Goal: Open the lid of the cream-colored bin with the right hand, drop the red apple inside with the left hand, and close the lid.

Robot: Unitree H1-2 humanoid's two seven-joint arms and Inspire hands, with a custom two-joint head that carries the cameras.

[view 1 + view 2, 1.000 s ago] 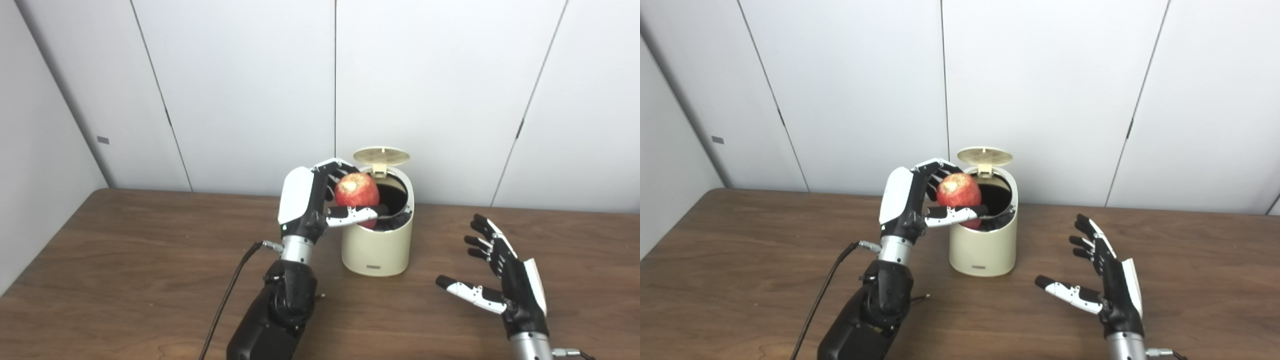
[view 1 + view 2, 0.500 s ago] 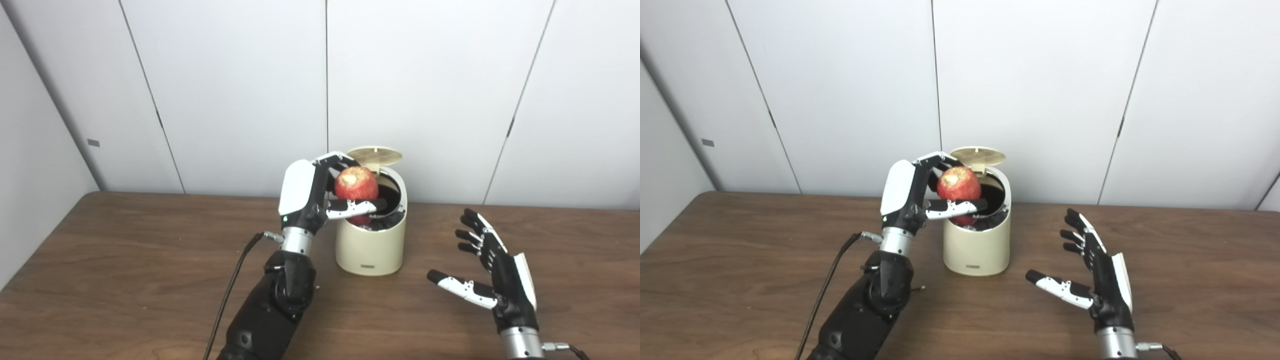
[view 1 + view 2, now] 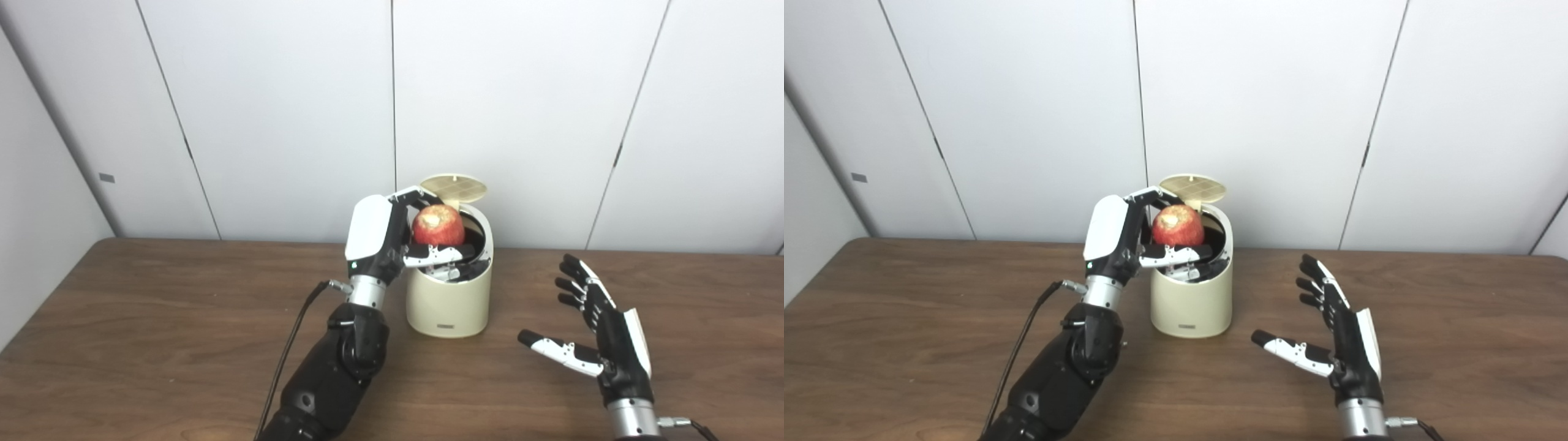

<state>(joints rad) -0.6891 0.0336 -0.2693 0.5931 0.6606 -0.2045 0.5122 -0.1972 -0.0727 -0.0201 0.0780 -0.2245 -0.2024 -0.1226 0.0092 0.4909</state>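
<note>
The brown counter (image 3: 153,343) is seen with a cream-colored bin (image 3: 449,303) standing on it near the back wall. The lid (image 3: 454,184) of the bin is already tipped up and back, so the opening step looks done. The step in hand is judged to be the drop.

The left hand (image 3: 392,236) is held at the bin's left rim, and its fingers (image 3: 438,252) are wrapped around the red apple (image 3: 438,225). The apple is held right over the open mouth of the bin, partly above the rim and not yet inside. The right hand (image 3: 603,334) is held low over the counter, well apart from the bin on its right side, with fingers spread wide and nothing in them.

For the next move, the left fingers need to be opened so the apple can fall in. The hand should be placed over the middle of the hole first, or the apple could bump the rim and roll off. After that, the lid must be pushed down.

The inside of the bin is dark and little can be made out there. The lid's hinge is mostly hidden behind the apple. The bottom of the apple is covered by the thumb.
</note>
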